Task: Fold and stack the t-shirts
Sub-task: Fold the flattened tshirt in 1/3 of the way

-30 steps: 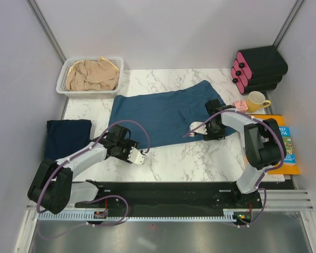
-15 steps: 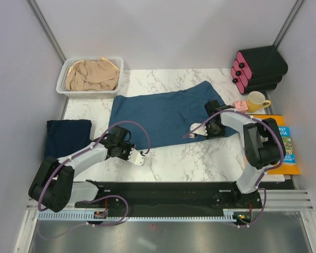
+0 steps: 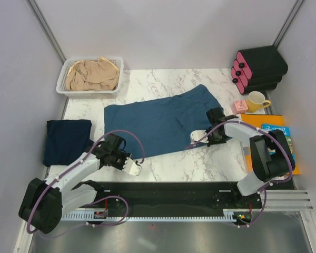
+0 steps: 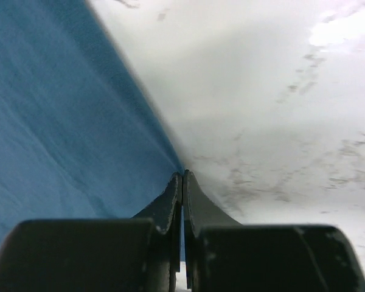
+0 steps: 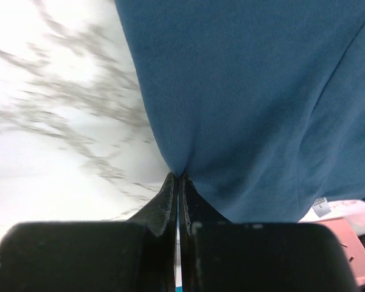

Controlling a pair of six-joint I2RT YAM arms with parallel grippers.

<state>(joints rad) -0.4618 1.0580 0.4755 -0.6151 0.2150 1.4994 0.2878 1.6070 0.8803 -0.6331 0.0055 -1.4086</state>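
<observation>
The teal-blue t-shirt (image 3: pixel 163 120) lies spread across the middle of the marble table. My left gripper (image 3: pixel 114 145) is shut on its near-left edge; in the left wrist view the jaws (image 4: pixel 182 174) pinch the blue fabric (image 4: pixel 67 121). My right gripper (image 3: pixel 215 117) is shut on the shirt's right corner, and in the right wrist view the cloth (image 5: pixel 249 103) puckers into the closed gripper (image 5: pixel 177 177). A dark navy t-shirt (image 3: pixel 67 139) lies folded at the table's left edge. The beige t-shirt (image 3: pixel 92 75) is crumpled in the white basket (image 3: pixel 89 93).
A yellow mug (image 3: pixel 256 100) and a small pink block (image 3: pixel 240 106) stand at the right, behind an orange book (image 3: pixel 282 142). A black and pink case (image 3: pixel 259 68) sits at the back right. Grey walls close in both sides.
Both grippers went from open to shut on the teal shirt's edge. The shirt has shifted left and toward the near side, and the left arm has drawn back.
</observation>
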